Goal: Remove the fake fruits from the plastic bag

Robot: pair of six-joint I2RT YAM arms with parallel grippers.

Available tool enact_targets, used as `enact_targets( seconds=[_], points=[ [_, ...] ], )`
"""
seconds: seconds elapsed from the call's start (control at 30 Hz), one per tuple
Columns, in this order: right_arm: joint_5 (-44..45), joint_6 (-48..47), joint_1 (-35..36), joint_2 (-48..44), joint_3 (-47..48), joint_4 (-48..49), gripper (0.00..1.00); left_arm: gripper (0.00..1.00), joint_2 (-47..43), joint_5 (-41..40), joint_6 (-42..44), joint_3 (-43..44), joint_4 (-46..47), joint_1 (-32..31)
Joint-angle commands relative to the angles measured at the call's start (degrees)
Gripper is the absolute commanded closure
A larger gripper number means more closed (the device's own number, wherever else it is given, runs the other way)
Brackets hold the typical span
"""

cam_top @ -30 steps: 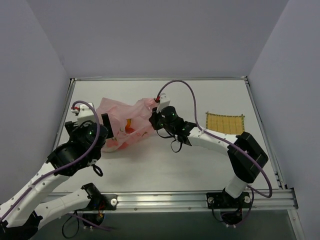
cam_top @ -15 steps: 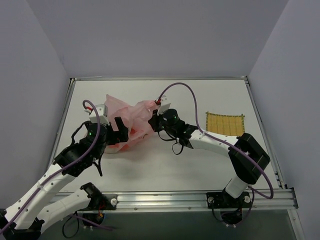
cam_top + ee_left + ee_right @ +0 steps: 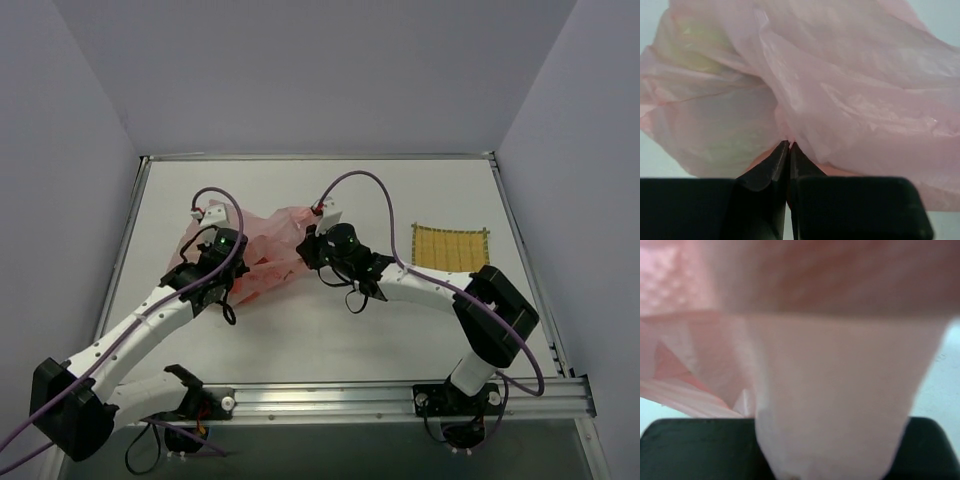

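Newly swung inward, left gripper pinches shut on limp, slippery plastic bag film; right gripper likewise clamps its other side

Robot lab test cell. Bare white table boxed by plain grey-lilac walls on three sides. Aluminium rail along near edge; white-and-black left arm and right arm bolted there side by side. Purple cables loop from wrists. Yellow woven mat lies on table at right.
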Motion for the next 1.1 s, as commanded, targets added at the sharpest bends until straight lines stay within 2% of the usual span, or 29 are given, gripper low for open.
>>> enact_targets(
  seconds=[0.0, 0.07, 0.17, 0.3, 0.5, 0.6, 0.73, 0.77, 0.83, 0.87, 0.93, 0.97, 1.03, 1.07],
  points=[
    [0.3, 1.3, -0.9, 0.4, -1.4, 4.5, 1.0, 0.98, -5.2, -10.0, -7.3, -2.3, -5.9, 2.1],
    [0.8, 2.0, -1.3, 1.3, -2.4, 5.4, 1.0, 0.98, -11.4, -14.2, -10.4, -6.2, -8.3, 2.8],
    [3.9, 3.4, -1.6, 3.3, -3.5, 6.9, 1.0, 0.98, -19.1, -15.6, -14.2, -10.7, -11.1, 4.3],
    [8.5, 7.0, -1.7, 6.6, -4.7, 8.0, 1.0, 0.98, -23.6, -15.9, -18.9, -13.8, -14.3, 8.0],
    [12.7, 13.7, -1.7, 9.1, -8.3, 9.2, 1.0, 0.98, -26.4, -11.6, -23.5, -19.2, -13.4, 9.3],
    [14.6, 14.7, -1.7, 8.5, -8.7, 7.2, 1.0, 0.97, -27.3, -9.5, -21.1, -19.4, -10.8, 9.3],
    [15.7, 13.0, -1.0, 3.4, -8.6, 6.6, 0.99, 0.97, -32.1, 4.4, -9.6, -16.7, -2.7, 9.0],
    [15.6, 12.6, -1.0, 3.1, -7.9, 6.4, 0.99, 0.93, -33.2, 10.6, -7.9, -15.7, -1.8, 8.7],
    [15.4, 12.3, -1.0, 2.9, -7.1, 5.9, 0.99, 0.81, -33.1, 16.6, -4.5, -12.5, -2.5, 8.5],
    [15.3, 11.9, -1.0, 3.1, -6.1, 5.9, 0.99, 0.62, -32.5, 23.2, -3.3, -11.8, -2.5, 8.2],
    [14.8, 11.7, -0.9, 4.2, -5.2, 5.6, 0.99, 0.45, -32.2, 26.8, -1.8, -10.9, -2.8, 6.5],
    [14.6, 11.8, -0.9, 4.5, -4.6, 5.6, 0.99, 0.28, -32.0, 27.7, -1.2, -10.4, -2.5, 5.4],
    [14.2, 12.0, -0.9, 5.1, -4.2, 5.9, 0.99, 0.13, -31.0, 24.1, 0.5, -9.3, -3.0, 1.4],
    [13.5, 12.0, -0.9, 5.2, -4.1, 5.9, 0.99, 0.01, -29.0, 22.8, 1.5, -7.1, -3.0, 0.0]
  ],
)
